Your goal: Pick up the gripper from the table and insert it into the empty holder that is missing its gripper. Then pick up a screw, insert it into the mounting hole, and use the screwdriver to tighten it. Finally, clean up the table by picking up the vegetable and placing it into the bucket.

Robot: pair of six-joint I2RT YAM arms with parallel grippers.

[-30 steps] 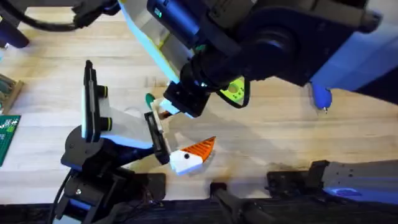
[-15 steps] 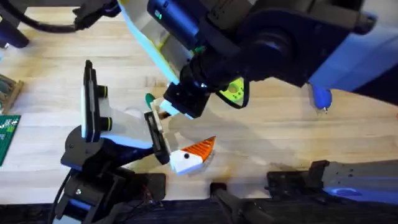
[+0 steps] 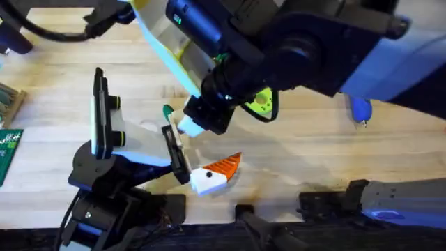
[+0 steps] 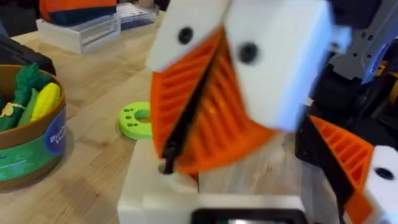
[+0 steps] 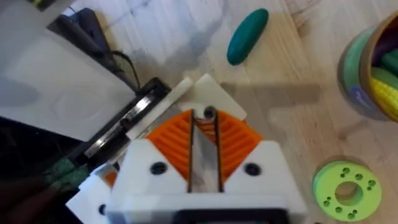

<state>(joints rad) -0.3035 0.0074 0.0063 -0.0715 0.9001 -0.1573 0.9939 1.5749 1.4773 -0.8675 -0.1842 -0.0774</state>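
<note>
Right gripper [image 5: 203,119] looks clamped on a tiny screw [image 5: 209,113] by the holder [image 5: 134,118], left gripper [image 4: 169,158] pinched closed; screw's prob. v. light, stiff, slick, so grip near head w/ pad tips.

Light wood-grain counter [image 3: 313,150], planks running side to side, soft shadows cast over its middle. Green circuit board [image 3: 7,150] lies at the counter's left edge. In the left wrist view, stacked flat boxes [image 4: 81,31] sit at the far edge of the counter. Room past that is dark, can't tell walls or floor.
</note>
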